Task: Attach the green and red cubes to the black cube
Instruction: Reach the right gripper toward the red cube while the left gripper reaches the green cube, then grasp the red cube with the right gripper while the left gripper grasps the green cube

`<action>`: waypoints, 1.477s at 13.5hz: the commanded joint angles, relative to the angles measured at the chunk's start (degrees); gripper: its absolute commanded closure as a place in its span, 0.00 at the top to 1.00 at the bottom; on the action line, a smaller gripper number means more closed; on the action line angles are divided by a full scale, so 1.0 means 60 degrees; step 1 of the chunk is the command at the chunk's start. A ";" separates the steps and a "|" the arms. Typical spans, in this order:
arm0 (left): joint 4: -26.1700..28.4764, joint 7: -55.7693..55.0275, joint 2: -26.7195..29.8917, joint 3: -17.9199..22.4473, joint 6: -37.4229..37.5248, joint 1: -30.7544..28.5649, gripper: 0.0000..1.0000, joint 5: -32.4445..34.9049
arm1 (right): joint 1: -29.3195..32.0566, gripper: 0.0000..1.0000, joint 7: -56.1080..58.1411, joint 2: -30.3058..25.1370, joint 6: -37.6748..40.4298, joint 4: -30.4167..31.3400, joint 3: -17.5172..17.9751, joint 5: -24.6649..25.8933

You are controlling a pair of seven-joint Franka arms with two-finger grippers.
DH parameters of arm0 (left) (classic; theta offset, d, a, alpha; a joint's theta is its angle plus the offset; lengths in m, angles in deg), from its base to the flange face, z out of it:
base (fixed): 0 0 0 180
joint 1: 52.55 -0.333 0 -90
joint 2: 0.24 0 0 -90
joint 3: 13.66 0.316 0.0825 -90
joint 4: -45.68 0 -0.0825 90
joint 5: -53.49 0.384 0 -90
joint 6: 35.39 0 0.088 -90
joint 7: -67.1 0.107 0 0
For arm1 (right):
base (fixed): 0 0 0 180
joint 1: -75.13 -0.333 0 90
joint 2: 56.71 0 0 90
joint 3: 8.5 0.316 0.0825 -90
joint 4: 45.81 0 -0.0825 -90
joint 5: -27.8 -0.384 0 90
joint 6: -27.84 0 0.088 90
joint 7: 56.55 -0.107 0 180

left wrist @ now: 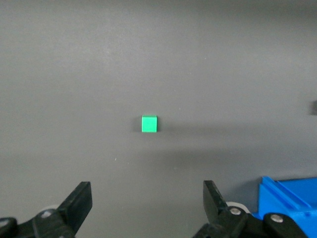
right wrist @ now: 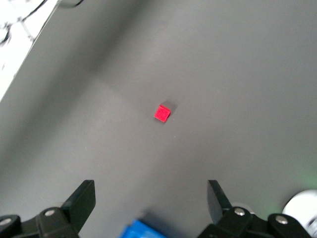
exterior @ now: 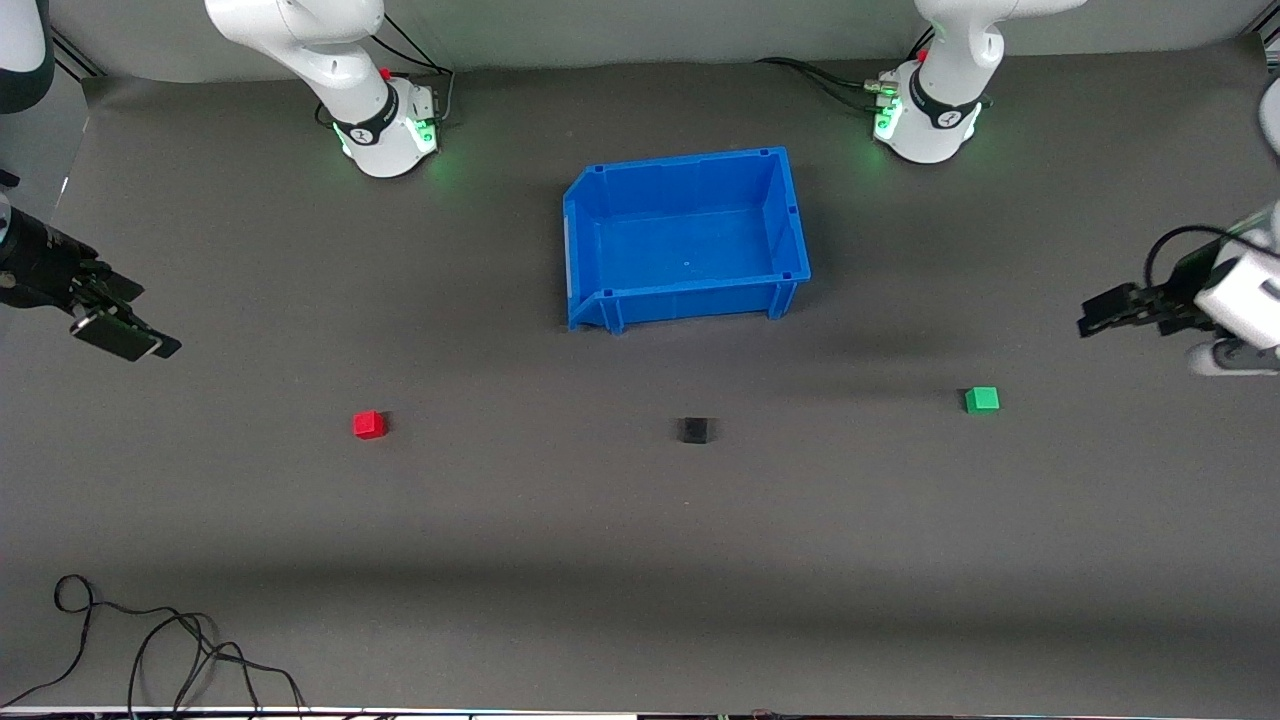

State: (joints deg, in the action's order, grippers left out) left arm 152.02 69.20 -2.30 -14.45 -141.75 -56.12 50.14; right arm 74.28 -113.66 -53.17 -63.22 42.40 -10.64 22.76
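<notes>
Cut off by the front view's edges: both arms, right gripper [exterior: 125,335] and left gripper [exterior: 1100,318] showing only in part. In the wrist views, bin [left wrist: 292,198] cropped to a corner, black cube [left wrist: 314,106] a sliver at the edge.

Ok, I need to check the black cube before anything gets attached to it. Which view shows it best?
The front view: the black cube sits whole on the table between the red cube and the green cube. The left wrist view shows at most a dark sliver at its edge; the right wrist view shows none of it.
</notes>
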 commanded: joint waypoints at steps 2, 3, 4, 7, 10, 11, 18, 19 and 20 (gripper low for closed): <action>0.1348 0.0090 -0.0591 0.0028 -0.2162 0.0066 1.00 0.0015 | 0.0199 1.00 -0.3030 0.0420 0.0147 -0.0346 0.0049 -0.0695; 0.1538 0.0089 -0.0739 0.0028 -0.2544 0.0066 1.00 0.0030 | 0.0257 1.00 -0.3659 0.0479 0.0147 -0.0303 0.0049 -0.0756; 0.1743 0.0089 -0.0900 0.0028 -0.2881 0.0066 1.00 0.0030 | 0.0244 1.00 -0.4144 0.0494 0.0147 -0.0244 0.0049 -0.0756; 0.2110 -0.0041 -0.1967 0.0014 -0.4154 0.0576 1.00 0.0539 | 0.0200 1.00 -0.4062 0.0727 0.0118 0.0049 0.0049 -0.0771; 0.2053 -0.0086 -0.2847 0.0028 -0.4627 0.0520 0.96 0.0748 | 0.0243 1.00 -0.3872 0.0831 -0.0947 0.1012 -0.0053 -0.1107; 0.2053 -0.0086 -0.3154 0.0028 -0.4657 0.0506 0.94 0.0762 | 0.0229 1.00 -0.3407 0.0802 -0.1430 0.1538 -0.0213 -0.1369; 0.1907 -0.0086 -0.4166 0.0087 -0.5256 0.0491 0.87 0.0894 | 0.0243 1.00 -0.0186 0.1809 -0.4991 0.4032 -0.0493 -0.3608; 0.1892 -0.0101 -0.4255 0.0087 -0.5417 0.0491 0.87 0.0894 | 0.0258 1.00 0.0328 0.2146 -0.5284 0.4092 -0.0493 -0.4120; 0.1892 -0.0087 -0.4372 0.0087 -0.5535 0.0491 0.86 0.0894 | 0.0244 0.99 0.0710 0.2497 -0.5519 0.4092 -0.0551 -0.4415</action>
State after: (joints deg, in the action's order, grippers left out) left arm 164.28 69.27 -26.91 -14.08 -173.59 -53.23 54.48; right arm 75.55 -115.09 -41.71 -93.49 66.85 -13.59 0.61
